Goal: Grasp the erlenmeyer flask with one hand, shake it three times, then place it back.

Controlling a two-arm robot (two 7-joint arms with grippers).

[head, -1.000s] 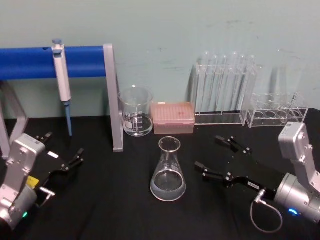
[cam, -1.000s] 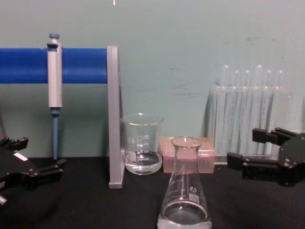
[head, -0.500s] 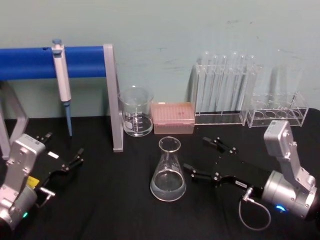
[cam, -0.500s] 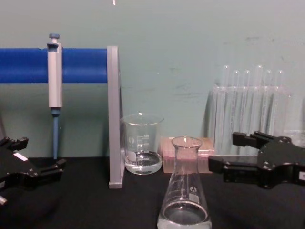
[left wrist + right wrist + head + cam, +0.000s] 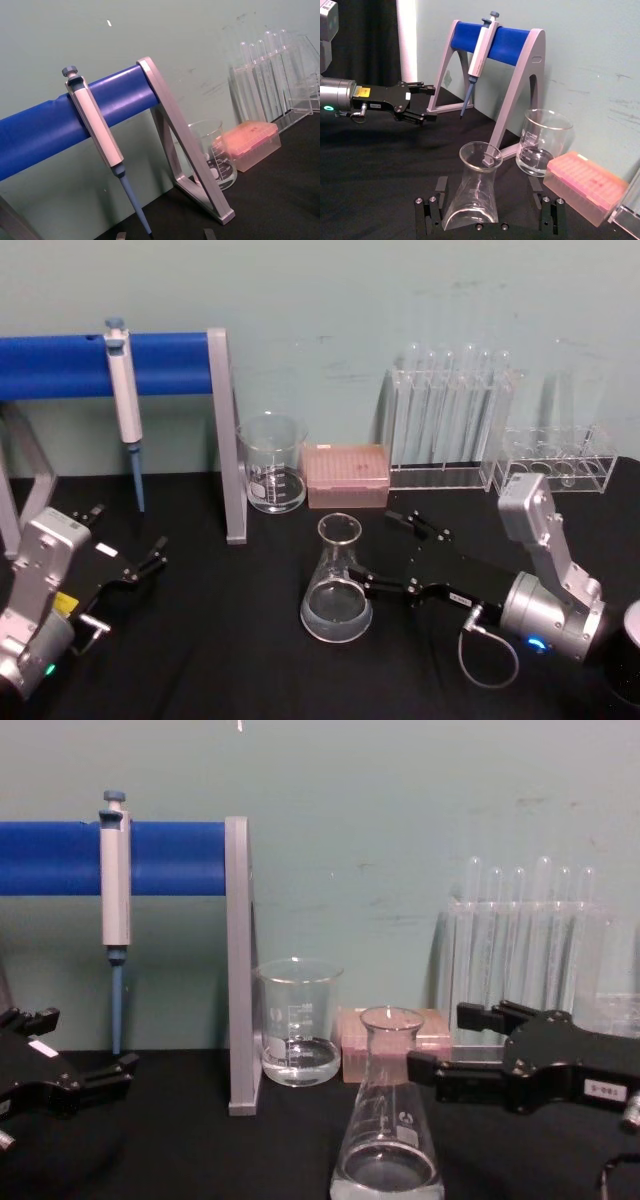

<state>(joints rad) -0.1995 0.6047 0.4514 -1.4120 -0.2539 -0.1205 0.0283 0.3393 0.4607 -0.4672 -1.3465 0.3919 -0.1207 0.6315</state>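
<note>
Two grippers, one at work: the right gripper (image 5: 372, 546), jaws spread wide, sits at 3 o'clock of the erlenmeyer flask (image 5: 336, 585), near fingertip just beside the glass, nothing pinched yet. Flask stands upright on the black table (image 5: 230, 640), front centre, with a thin layer of clear liquid in the base; glass beaker (image 5: 272, 475) at 11 o'clock behind it, pink tip box (image 5: 345, 475) at 12. Right wrist view has the flask between the two jaws, gaps either side. Left gripper (image 5: 128, 530) parked at 9 o'clock, well apart, also spread. Handling guess: rigid, slick, breakable glass, light, weight low in the base. Sloped cone would likely squirt out of flat jaws, so best hold is the narrow neck under the flared rim, moderate squeeze.
</note>
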